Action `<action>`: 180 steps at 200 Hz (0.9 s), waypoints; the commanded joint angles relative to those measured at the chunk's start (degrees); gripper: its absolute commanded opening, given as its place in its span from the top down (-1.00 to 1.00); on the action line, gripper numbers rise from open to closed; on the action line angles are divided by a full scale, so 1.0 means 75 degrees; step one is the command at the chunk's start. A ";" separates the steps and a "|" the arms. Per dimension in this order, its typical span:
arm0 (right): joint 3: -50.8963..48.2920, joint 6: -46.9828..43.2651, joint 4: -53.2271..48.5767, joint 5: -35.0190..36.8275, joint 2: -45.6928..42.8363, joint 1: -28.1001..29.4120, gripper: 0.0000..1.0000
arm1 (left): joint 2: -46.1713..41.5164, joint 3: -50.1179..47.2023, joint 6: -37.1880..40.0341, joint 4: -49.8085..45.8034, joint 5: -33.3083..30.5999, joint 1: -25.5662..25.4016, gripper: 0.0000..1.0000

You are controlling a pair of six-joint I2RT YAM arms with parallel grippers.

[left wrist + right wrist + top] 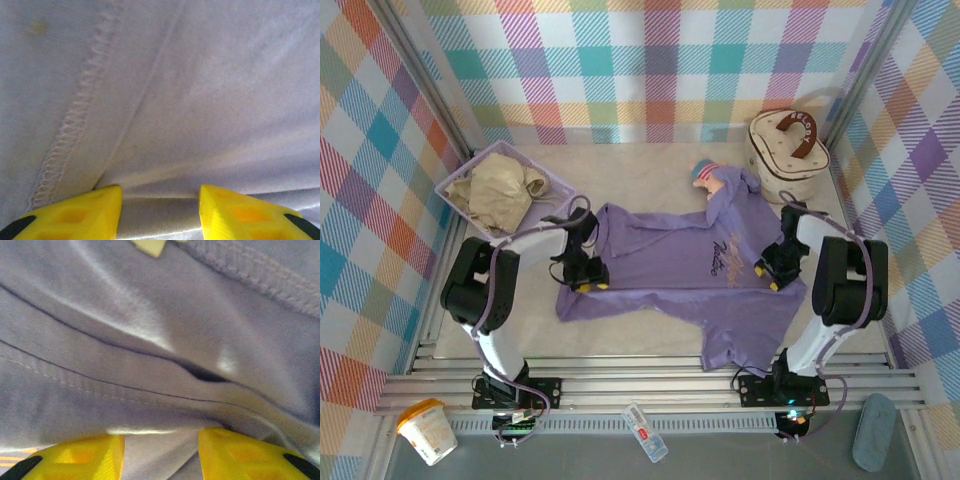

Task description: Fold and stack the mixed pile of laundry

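Near ledge: a white tub with an orange rim stands in the left corner, below the arm bases.
T-shirt: lavender, spread mostly flat in the middle of the counter, script print facing up, wrinkled at the near right corner.
Left pincer: pressed down onto the shirt's left part, near its edge; the yellow fingertips are spread, with a pale fold of cloth in the gap beside a stitched seam.
Right pincer: down on the shirt's right side; fingertips spread, with bunched lavender folds running into the gap.
Beige garment: crumpled inside the lavender basket at the far left, well apart from the shirt.
Small pink and teal item: at the shirt's far sleeve, touching it.
Round case: cream with a brown handle, in the far right corner.
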 commanded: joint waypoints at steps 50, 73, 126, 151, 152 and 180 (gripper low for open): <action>0.0328 -0.0763 -0.0532 -0.0299 -0.0799 0.0031 0.00 | -0.0592 0.1596 -0.0565 -0.1508 -0.0034 -0.0164 -0.29; 0.1690 -0.1240 -0.0611 -0.0339 -0.0586 0.0445 -0.16 | 0.0497 0.3519 -0.0688 -0.1275 -0.0196 -0.0022 -0.34; 0.5534 -0.1929 -0.1133 0.0421 0.1267 0.1964 -0.22 | 0.2283 0.4764 -0.1757 0.0235 0.0246 -0.0002 -0.33; 0.7678 -0.1887 -0.2232 0.1785 0.2686 0.2236 -0.32 | 0.2510 0.4520 -0.1511 0.0023 -0.0281 0.0013 -0.33; 0.7745 -0.1877 -0.2253 0.1830 0.2738 0.2224 -0.32 | 0.2507 0.4492 -0.1496 0.0015 -0.0301 0.0011 -0.33; 0.8612 -0.2120 -0.2093 0.2264 0.3688 0.2222 -0.31 | 0.2541 0.4120 -0.1181 -0.0148 -0.0619 0.0055 -0.33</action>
